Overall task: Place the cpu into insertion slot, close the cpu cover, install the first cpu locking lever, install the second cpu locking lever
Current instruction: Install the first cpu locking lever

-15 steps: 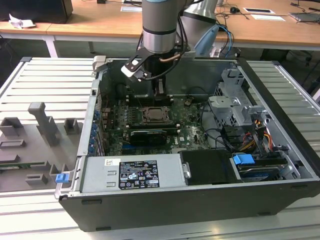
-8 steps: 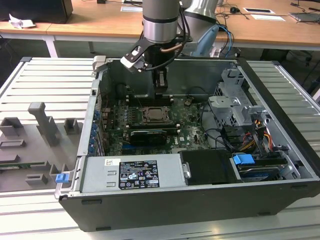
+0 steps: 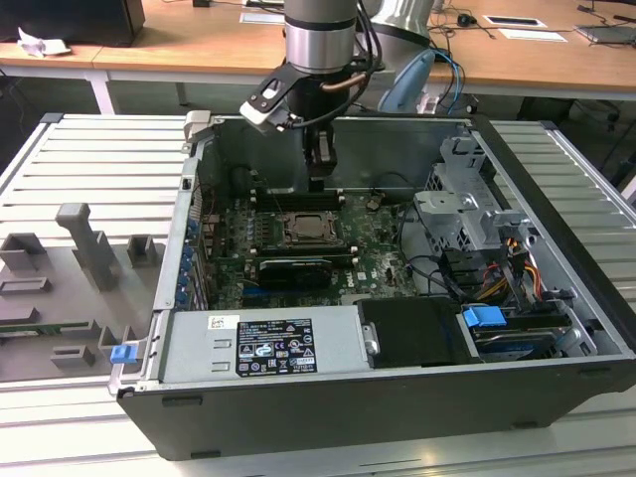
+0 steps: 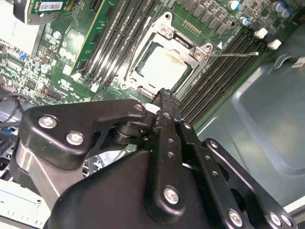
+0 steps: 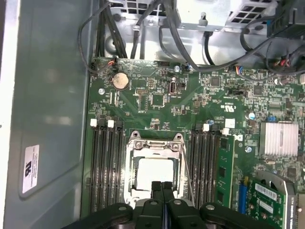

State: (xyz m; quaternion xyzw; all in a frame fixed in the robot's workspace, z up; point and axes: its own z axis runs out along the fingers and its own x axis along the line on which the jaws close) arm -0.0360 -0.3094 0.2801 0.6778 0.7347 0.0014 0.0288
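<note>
The cpu (image 5: pixel 153 172) lies in the insertion slot (image 3: pixel 316 232) on the green board, its pale grey top showing through the window of the cpu cover (image 5: pixel 155 144). The cover lies flat over it. My gripper (image 5: pixel 162 186) hangs just over the socket's edge with its black fingers (image 4: pixel 167 109) pressed together and nothing between them. One thin wire locking lever (image 4: pixel 236 54) sticks out sideways from the socket corner, over the memory slots. Another wire lever (image 4: pixel 136 50) runs along the opposite side of the socket.
Long black memory slots (image 5: pixel 202 162) flank the socket on both sides. A grey power-supply box (image 3: pixel 263 343) fills the case front, with a drive cage (image 3: pixel 467 209) and cables at the exterior view's right. Grey fixtures (image 3: pixel 89 248) stand on the table outside the case.
</note>
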